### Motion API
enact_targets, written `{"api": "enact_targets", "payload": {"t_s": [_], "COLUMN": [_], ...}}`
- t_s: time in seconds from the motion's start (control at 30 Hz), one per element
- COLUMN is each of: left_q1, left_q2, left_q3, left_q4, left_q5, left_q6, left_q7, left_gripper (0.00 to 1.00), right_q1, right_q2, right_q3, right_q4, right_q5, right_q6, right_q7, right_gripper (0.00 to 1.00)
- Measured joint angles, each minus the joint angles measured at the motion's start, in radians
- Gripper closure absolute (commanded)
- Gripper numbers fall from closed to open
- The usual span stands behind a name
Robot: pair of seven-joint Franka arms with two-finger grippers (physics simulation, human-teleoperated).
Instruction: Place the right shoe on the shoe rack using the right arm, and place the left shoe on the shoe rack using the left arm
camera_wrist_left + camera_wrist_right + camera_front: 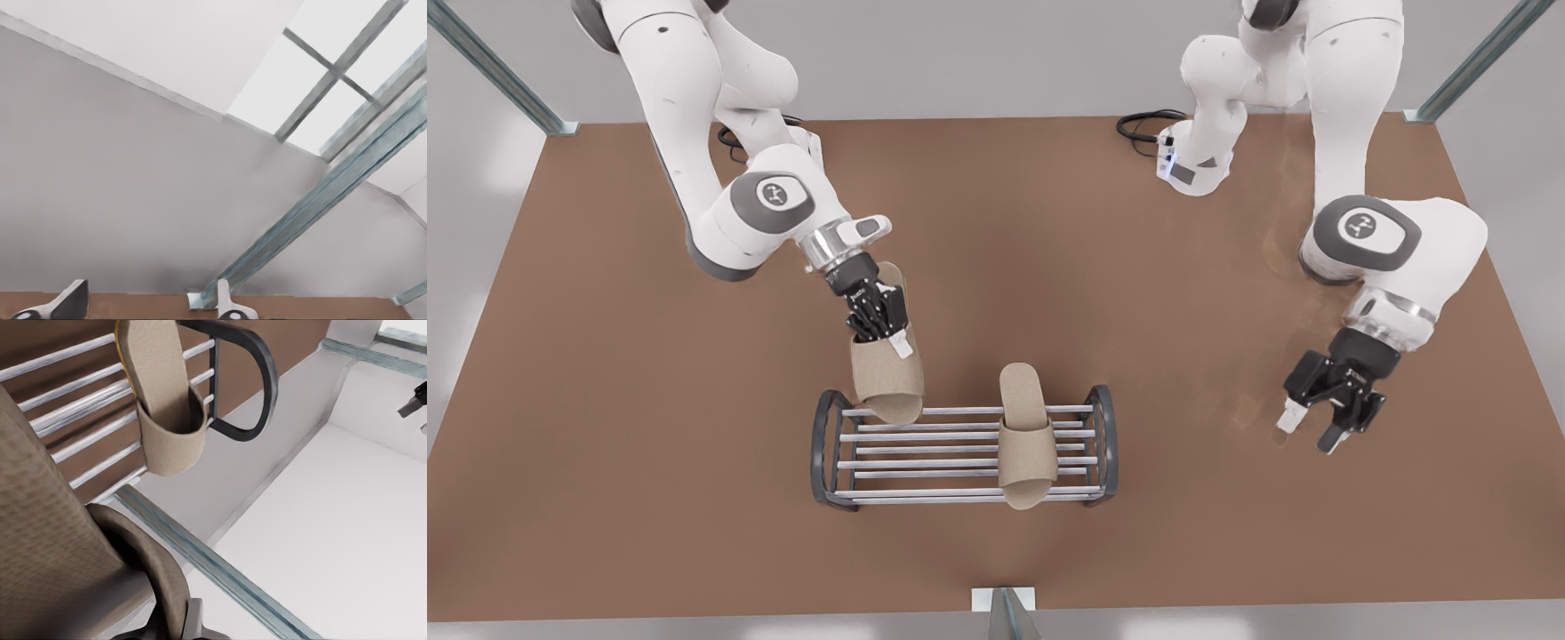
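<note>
A: Which arm is carrying the slipper?

B: The right one. Its wrist camera looks along the held shoe toward the rack, so the arm on the front view's left is the right arm. The right claw [879,327] is clamped on the right shoe [887,373], gripping the strap edge so the toe hangs down and forward.

A: Why tilted like that?

B: I judge it lets the toe come in over the bars first. The toe already overlaps the back rail of the shoe rack [829,449], at the end on the front view's left, the free part of the bars.

A: And the other slipper?

B: The left shoe [1024,440] lies across the bars, toe past the front rail, toward the front view's right end. Set there, it leaves room beside it.

A: The left arm?

B: It waits. The left claw [1325,425] hangs above the tabletop [605,462], well apart from the rack, fingers spread and empty, out of the way.
</note>
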Motion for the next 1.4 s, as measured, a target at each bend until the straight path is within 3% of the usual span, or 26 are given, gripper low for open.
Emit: {"api": "enact_targets", "payload": {"t_s": [0.03, 0.07, 0.13, 0.3, 0.5, 0.53, 0.57, 1.4], "left_q1": [0.149, 0.138, 0.063, 0.030, -0.045, -0.045, -0.046, -0.043], "left_q2": [-0.004, 0.005, 0.035, 0.060, 0.067, 0.068, 0.068, 0.093], "left_q3": [-0.157, -0.258, -0.337, -0.294, -0.218, -0.217, -0.216, -0.215], "left_q4": [0.029, 0.005, -0.015, -0.014, -0.002, -0.002, -0.002, 0.040], "left_q5": [0.306, 0.555, 0.852, 0.994, 0.996, 0.995, 0.994, 0.991], "left_q6": [-0.147, -0.245, -0.388, -0.639, -0.755, -0.764, -0.773, -0.808], "left_q7": [-0.082, -0.153, -0.227, -0.386, -0.569, -0.595, -0.619, -0.959], "left_gripper": [0.00, 0.00, 0.00, 0.00, 0.00, 0.00, 0.00, 0.00], "right_q1": [0.024, 0.046, 0.090, 0.110, 0.134, 0.134, 0.134, 0.183], "right_q2": [0.003, 0.012, 0.040, 0.122, 0.157, 0.163, 0.167, 0.289], "right_q3": [-0.001, -0.001, -0.013, -0.050, -0.054, -0.054, -0.054, -0.069], "right_q4": [-0.017, -0.030, -0.040, -0.043, -0.044, -0.043, -0.042, 0.080], "right_q5": [0.002, 0.003, 0.008, 0.014, 0.063, 0.066, 0.067, 0.098], "right_q6": [-0.027, -0.056, -0.111, -0.253, -0.373, -0.385, -0.395, -0.444], "right_q7": [-0.003, -0.006, -0.014, -0.061, -0.143, -0.155, -0.165, -0.325], "right_gripper": [0.79, 0.79, 0.79, 0.79, 0.76, 0.21, 0.00, 0.00]}}
